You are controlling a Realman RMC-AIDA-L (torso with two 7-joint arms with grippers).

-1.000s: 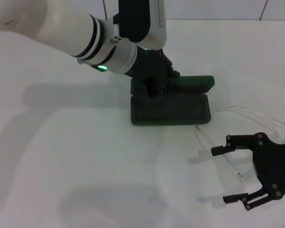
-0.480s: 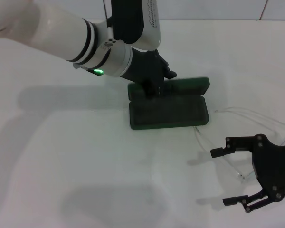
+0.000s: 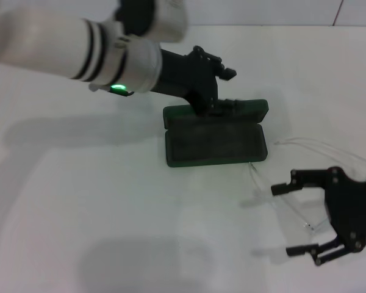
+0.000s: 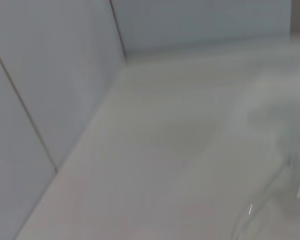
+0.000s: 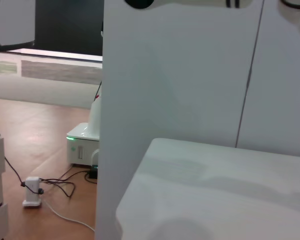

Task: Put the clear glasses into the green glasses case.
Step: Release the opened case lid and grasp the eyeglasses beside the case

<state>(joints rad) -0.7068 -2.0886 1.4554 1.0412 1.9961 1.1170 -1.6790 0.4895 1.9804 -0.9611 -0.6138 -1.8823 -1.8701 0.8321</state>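
The green glasses case (image 3: pixel 215 139) lies open in the middle of the table, dark lining up, its lid (image 3: pixel 251 110) tipped back behind it. My left gripper (image 3: pixel 226 88) hovers just over the lid's back left part, open, holding nothing. The clear glasses (image 3: pixel 320 151) lie on the table to the right of the case, with their thin arms reaching toward the case. My right gripper (image 3: pixel 288 220) is low at the front right, over the near part of the glasses, open with its fingers spread wide. Neither wrist view shows the case.
The white table (image 3: pixel 97 201) runs wide to the left and front. A tiled wall (image 3: pixel 280 11) closes the far side. In the right wrist view, the table's edge (image 5: pixel 127 195) drops to a wooden floor with cables (image 5: pixel 50 187) and a white box (image 5: pixel 82 142).
My left arm has drawn up a little, still over the case lid. The case lies open. The right gripper has barely moved.
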